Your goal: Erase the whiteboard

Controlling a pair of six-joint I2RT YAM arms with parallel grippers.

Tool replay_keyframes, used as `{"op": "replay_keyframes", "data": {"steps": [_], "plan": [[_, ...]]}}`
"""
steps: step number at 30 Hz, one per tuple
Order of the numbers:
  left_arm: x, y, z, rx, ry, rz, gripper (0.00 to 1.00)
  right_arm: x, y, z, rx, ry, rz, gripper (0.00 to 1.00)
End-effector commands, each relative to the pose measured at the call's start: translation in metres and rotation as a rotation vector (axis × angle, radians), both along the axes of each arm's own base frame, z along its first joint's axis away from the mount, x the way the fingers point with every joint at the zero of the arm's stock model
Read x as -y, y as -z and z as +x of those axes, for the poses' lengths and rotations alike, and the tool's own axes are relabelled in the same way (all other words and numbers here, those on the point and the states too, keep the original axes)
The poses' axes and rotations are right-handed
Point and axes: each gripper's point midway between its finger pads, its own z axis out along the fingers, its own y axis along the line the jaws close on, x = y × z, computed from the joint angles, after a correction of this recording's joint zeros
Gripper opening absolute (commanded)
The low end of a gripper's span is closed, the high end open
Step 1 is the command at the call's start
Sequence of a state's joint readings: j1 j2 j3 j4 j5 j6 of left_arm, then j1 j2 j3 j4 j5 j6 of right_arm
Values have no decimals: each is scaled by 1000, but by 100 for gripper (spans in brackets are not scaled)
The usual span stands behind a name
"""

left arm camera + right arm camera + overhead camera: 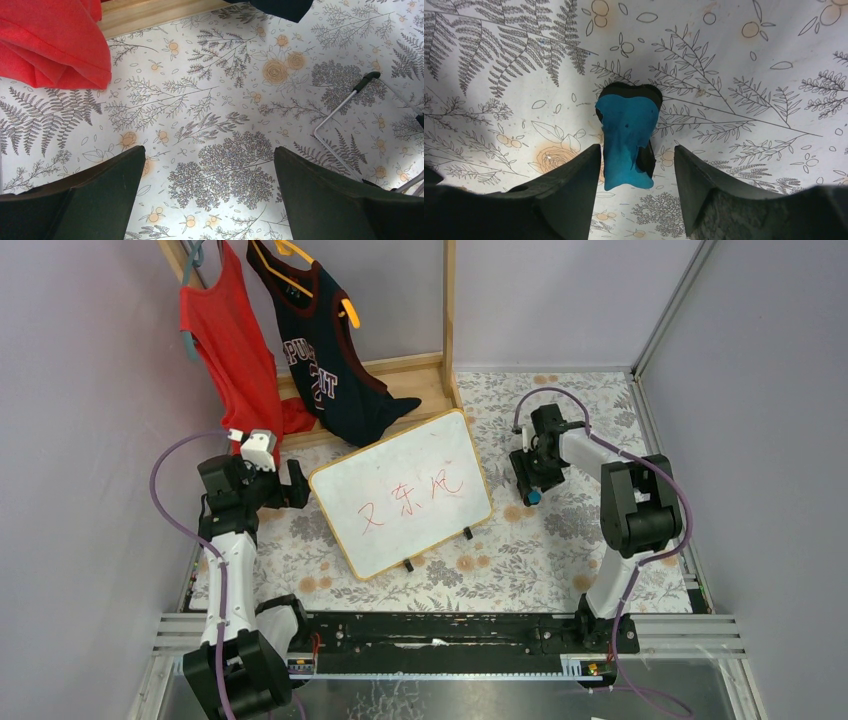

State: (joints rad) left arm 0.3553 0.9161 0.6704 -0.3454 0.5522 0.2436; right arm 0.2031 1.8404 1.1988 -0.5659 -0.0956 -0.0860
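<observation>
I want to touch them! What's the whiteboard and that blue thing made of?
The whiteboard looks like a smooth white coated sheet; its thin frame looks like pale wood, by its tan colour. The blue thing looks soft and matte, maybe felt or foam, on a black back.

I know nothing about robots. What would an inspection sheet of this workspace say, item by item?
Surface: floral tablecloth, lying flat.
Job's things: whiteboard sits askew mid-table, its red marks not yet wiped. What looks like a blue eraser lies on the cloth to its right.
Clutter: red shirt and navy jersey hang on a wooden rack at the back.
Grippers: left end effector is open over bare cloth beside the board. Right end effector is open, its fingers either side of the eraser.
Cables: a purple cable loops along each arm, and neither touches the board.
Surroundings: grey walls.
</observation>
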Motion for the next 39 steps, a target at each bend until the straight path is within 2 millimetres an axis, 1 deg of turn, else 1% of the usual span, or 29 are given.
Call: {"op": "replay_keyframes", "data": {"steps": [1,5,9,15,18,24,27,32,36,37,39], "plan": [[-2,2,-1,9,1,19,100,-5,-10,19,52,-3,-2,60],[-2,5,-2,5,2,20,100,-5,-10,20,54,-2,-1,59],[-2,6,-2,1,1,20,100,-6,-9,20,50,-3,1,54],[-2,5,-2,5,4,18,100,-6,-10,20,52,-3,1,43],[-1,6,-2,2,6,20,100,-6,-11,20,54,-5,3,31],[-4,8,-2,-5,2,29,100,-5,-16,18,61,-4,3,0],[-4,7,-1,-3,2,30,100,-5,-22,17,75,-7,5,0],[-3,3,2,-1,2,20,100,-2,-41,15,118,-8,-2,0],[-4,0,4,2,-2,16,100,2,-63,12,171,-11,-11,0],[-5,-1,4,4,-4,16,100,4,-73,12,200,-10,-13,0],[-5,-2,5,7,-3,19,100,7,-86,9,235,-10,-17,0]]}}
